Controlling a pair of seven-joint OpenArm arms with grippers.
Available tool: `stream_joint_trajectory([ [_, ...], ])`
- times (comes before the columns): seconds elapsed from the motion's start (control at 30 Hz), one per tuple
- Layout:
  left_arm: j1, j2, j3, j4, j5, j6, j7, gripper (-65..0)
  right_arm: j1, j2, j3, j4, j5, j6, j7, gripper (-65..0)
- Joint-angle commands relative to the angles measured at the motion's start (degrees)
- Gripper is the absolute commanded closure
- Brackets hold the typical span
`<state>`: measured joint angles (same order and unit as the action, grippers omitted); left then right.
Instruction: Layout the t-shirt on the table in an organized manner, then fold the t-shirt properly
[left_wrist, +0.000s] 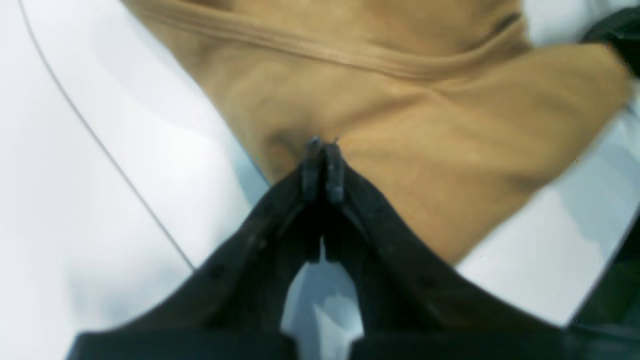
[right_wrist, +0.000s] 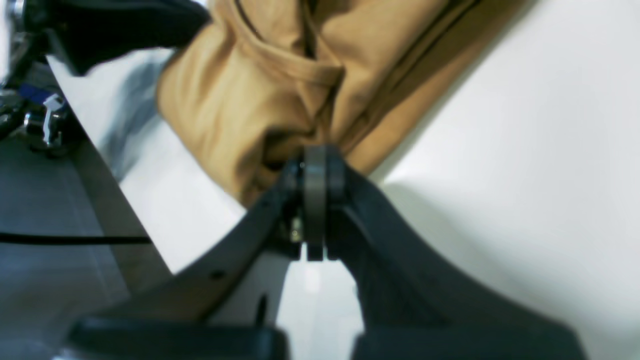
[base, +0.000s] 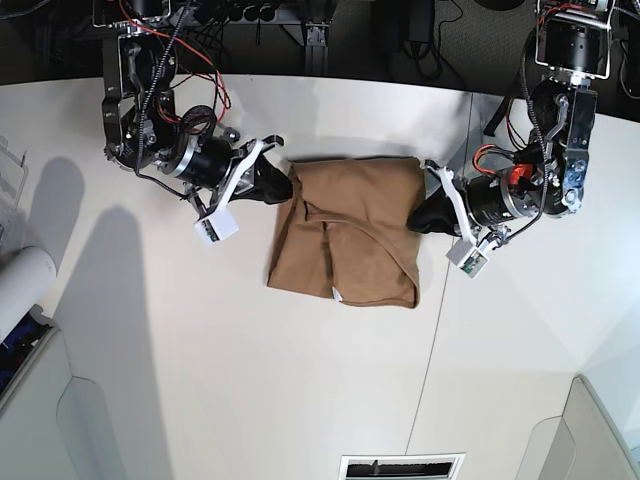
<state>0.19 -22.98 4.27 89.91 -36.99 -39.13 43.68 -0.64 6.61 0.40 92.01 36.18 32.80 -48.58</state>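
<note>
T-shirt lies on table, white cylinder well apart.

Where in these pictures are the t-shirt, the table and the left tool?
t-shirt (base: 350, 250): base view, middle of the cloth.
table (base: 220, 380): base view, bare white top.
left tool (left_wrist: 322, 147): left wrist view, between its shut tips, pinching the cloth.

Left gripper: I see jaws pressed together, pinching t-shirt edge. Right gripper: jaws clamped, cloth bunched between them. From base view, both arms reach inward from opposite sides, wrists low, fingertips pointing toward each other.
</note>
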Motion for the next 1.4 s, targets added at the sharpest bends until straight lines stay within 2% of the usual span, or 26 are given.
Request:
stream_joint_trajectory([
  [0.0, -0.22, -0.74, -0.42, 3.06, -1.51, -0.87, -1.25, 0.0, 0.83, 0.04, 0.96, 0.87, 1.09, 0.42, 1.44, 0.0],
  [0.13, 4.26, -0.81, -3.1, 11.5, -2.34, -0.87, -1.25, 0.0, 0.76, 0.04, 5.46, 0.9, 1.4, 0.42, 0.33, 0.0],
  [0.3, 14.25, 0.11, -10.58, 17.49, -3.08, -0.87, -1.2, 0.0, -0.61, 0.57, 12.81, 1.46, 6.86, 0.46, -6.38, 0.0],
  [0.47, 25.11, 2.38, -19.3, 24.22, -5.68, -0.87, -0.68, 0.0, -4.63, 5.01, 17.79, 3.13, 12.35, 0.66, -7.52, 0.0],
  [0.63, 36.35, 3.15, -24.61, 27.15, -6.88, -0.87, 0.13, 0.0, -10.23, 8.24, 18.45, 3.69, 13.4, 0.66, -8.5, 0.0],
  [0.8, 45.0, 3.32, -25.4, 27.15, -6.51, -0.87, 1.46, 0.0, -16.52, 10.58, 18.43, 3.69, 16.76, 0.7, -10.29, 0.0],
  [0.97, 53.35, 7.04, -25.33, 27.02, 2.91, -0.87, 3.48, 0.0, -24.59, 14.14, 18.27, 3.69, 20.5, 1.7, -11.1, 0.0],
  [1.03, 55.21, 6.97, -25.07, 26.64, 4.85, -0.87, 3.48, 0.0, -26.8, 14.62, 18.27, 3.69, 20.61, 1.75, -11.3, 0.0],
  [1.13, 55.67, 6.91, -24.98, 25.4, 8.59, -0.87, 4.44, 0.0, -30.23, 14.47, 18.23, 3.67, 19.82, 1.7, -11.34, 0.0],
  [1.23, 54.93, 6.01, -24.92, 22.34, 8.87, -0.87, 4.83, 0.0, -33.44, 14.49, 18.01, 3.67, 19.3, 1.66, -13.05, 0.0],
  [1.37, 51.98, 5.68, -23.06, 15.78, 7.17, 2.64, 12.02, 0.0, -36.68, 14.47, 17.27, 3.67, 19.3, 1.49, -17.79, 0.0],
])
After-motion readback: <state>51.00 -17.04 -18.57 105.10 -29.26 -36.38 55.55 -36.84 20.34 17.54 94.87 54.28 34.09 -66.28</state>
